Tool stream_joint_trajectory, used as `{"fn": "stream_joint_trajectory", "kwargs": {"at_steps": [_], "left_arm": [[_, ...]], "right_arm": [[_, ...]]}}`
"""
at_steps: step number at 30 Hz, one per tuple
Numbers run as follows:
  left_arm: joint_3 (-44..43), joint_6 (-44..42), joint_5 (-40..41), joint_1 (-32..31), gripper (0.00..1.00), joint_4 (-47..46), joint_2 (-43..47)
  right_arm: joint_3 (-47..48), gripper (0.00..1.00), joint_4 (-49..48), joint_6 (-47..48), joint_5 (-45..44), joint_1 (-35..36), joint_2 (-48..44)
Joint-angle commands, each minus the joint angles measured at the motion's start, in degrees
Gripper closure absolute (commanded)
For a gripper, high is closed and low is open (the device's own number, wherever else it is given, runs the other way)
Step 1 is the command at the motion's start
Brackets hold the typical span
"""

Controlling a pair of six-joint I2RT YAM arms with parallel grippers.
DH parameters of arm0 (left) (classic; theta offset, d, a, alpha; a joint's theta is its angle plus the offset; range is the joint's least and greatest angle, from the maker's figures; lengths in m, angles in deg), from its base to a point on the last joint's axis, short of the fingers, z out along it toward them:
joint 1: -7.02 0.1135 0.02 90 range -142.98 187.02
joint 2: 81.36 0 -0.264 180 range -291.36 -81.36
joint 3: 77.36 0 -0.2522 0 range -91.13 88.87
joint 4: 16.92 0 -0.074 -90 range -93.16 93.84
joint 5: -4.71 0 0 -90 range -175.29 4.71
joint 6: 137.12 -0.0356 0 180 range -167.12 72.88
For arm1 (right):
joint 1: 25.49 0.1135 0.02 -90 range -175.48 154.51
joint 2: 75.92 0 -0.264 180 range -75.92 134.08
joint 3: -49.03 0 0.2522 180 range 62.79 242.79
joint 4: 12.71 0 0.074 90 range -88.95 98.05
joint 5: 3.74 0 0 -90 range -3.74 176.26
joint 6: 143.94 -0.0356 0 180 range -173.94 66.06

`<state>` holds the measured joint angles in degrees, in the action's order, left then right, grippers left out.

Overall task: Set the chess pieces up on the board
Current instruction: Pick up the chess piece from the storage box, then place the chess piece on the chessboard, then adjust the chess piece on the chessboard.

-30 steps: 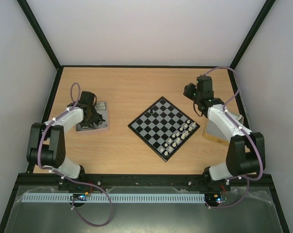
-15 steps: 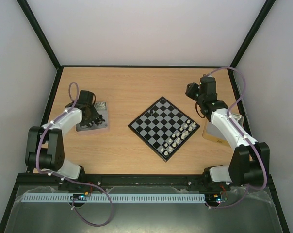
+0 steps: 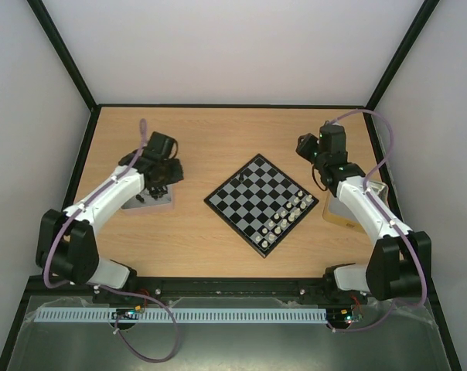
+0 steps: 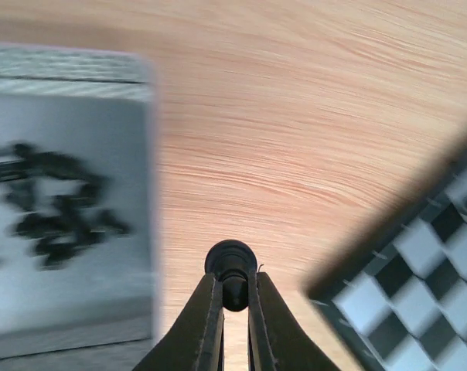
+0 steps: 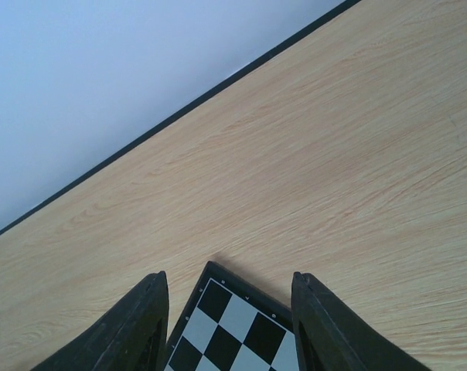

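High overview from the near edge, two close low wrist views, the board [image 3: 262, 202] common to all.

The light wooden table [image 3: 210, 139] carries 3 things directly: the checkered board [image 3: 253, 188], set cornerwise near its middle, a matt grey tray [image 3: 161, 202] well apart from it on the left side, and a second tray [image 3: 340, 211] just beside the board's right corner.
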<state>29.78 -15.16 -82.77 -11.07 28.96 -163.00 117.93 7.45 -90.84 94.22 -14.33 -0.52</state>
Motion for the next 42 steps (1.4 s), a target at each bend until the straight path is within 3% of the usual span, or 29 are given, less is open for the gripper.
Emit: {"fn": "stream_joint_trajectory", "kwargs": {"at_steps": [1, 8, 20, 22, 26, 29, 35, 42], "left_arm": [[-6.2, -3.4, -4.1, -9.1, 0.98, 2.8, -4.0], [-11.4, -4.2, -2.5, -19.4, 0.97, 2.4, -14.0], [-16.2, -3.8, 2.7, -25.2, 0.95, 1.9, -24.6], [-16.2, -3.8, 2.6, -25.2, 0.90, 2.1, -25.2], [-16.4, -4.0, 2.4, -25.2, 0.63, 2.3, -25.1], [-16.7, -4.1, 2.0, -25.2, 0.54, 1.8, -24.8], [-17.2, -3.0, 2.4, -25.2, 0.54, 1.1, -24.8], [-17.4, -2.4, 1.6, -25.2, 0.65, 0.6, -25.3]], "right_arm": [[-1.3, 0.57, 0.2, -0.8, -0.2, 0.2, -2.0], [-2.2, 0.57, 0.3, -0.8, -0.3, 0.2, -2.4], [-3.0, 0.57, 0.1, -0.9, -0.1, 0.2, -2.3], [-3.1, 0.56, 0.2, -0.9, 0.0, 0.2, -2.2], [-3.3, 0.56, 0.0, -0.9, 0.3, 0.2, -2.0], [-3.5, 0.56, -0.2, -1.1, 0.5, 0.2, -1.9], [-3.8, 0.56, -0.3, -1.1, 0.4, 0.3, -2.1], [-4.1, 0.56, -0.3, -1.0, 0.3, 0.2, -2.1]]}}
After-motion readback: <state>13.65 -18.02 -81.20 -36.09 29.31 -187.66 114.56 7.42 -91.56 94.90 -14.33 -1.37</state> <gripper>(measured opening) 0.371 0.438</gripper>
